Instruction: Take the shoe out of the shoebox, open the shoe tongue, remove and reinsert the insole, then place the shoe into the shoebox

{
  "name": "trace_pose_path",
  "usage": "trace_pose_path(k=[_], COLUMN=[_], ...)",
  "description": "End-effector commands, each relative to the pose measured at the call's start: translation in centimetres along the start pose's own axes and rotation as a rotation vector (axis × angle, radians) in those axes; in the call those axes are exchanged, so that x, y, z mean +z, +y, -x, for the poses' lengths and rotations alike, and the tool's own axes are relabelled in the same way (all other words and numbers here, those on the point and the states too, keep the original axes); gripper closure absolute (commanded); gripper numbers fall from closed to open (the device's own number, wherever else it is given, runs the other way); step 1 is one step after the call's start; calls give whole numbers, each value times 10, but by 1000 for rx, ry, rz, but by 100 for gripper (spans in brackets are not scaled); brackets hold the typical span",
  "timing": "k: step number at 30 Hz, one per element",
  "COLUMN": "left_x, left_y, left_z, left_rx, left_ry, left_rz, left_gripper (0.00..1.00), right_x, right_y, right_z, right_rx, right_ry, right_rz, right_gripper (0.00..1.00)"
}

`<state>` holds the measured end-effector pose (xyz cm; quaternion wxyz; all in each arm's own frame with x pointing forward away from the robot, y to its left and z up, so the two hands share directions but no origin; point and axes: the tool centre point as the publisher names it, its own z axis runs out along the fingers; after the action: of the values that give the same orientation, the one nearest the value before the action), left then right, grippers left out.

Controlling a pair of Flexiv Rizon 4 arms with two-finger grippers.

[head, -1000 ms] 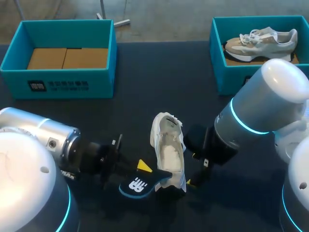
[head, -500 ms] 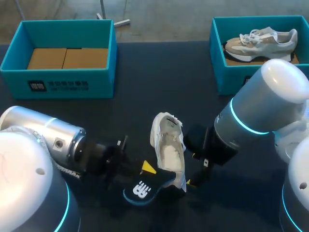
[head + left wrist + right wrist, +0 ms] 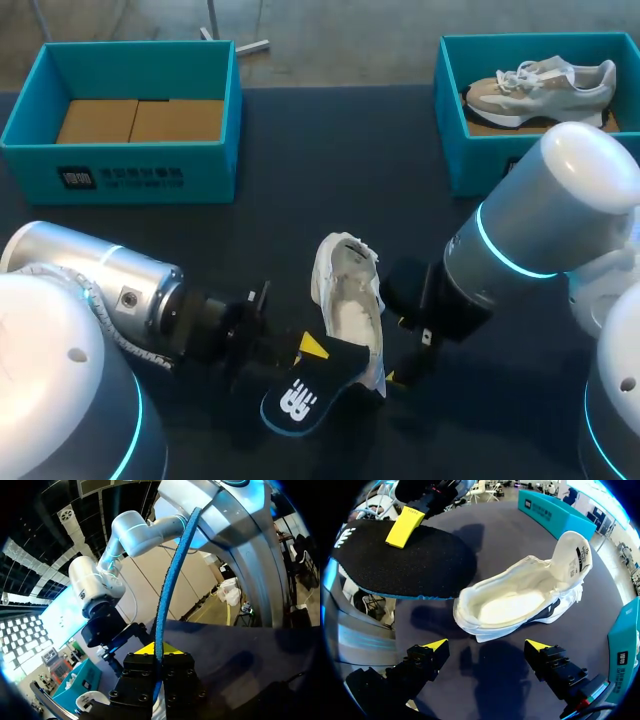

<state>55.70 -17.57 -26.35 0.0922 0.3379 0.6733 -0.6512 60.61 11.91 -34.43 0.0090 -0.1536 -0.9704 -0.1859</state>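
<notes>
Currently left end effector (image 3: 158, 652) pinching insole (image 3: 300, 398) edge — right end effector (image 3: 487, 646) spread wide, shoe (image 3: 515, 600) just ahead.

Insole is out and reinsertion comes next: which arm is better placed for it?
Left. The left gripper is shut on the insole, held at the heel end of the shoe. The right gripper is open and empty beside the shoe.

Left arm (image 3: 90, 290): brushed silver tube, white domed joint cap, cyan light ring, small round port. Right arm (image 3: 560, 200): same silver-white shell, cyan ring. Left gripper (image 3: 156, 652), right gripper (image 3: 486, 645): black blocks studded with screws (rows of them), yellow wedge tips.
</notes>
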Motion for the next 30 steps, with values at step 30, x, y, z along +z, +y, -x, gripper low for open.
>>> trace_pose_path(k=[30], left_x=[-6], left_y=[-15], left_z=[-13], left_rx=[-31], left_ry=[1], left_rz=[-9], left_gripper=[100], right_x=[3], right_y=[1], right_z=[-1], right_rx=[1], right_ry=[-4], right_rz=[-1], right_gripper=[0])
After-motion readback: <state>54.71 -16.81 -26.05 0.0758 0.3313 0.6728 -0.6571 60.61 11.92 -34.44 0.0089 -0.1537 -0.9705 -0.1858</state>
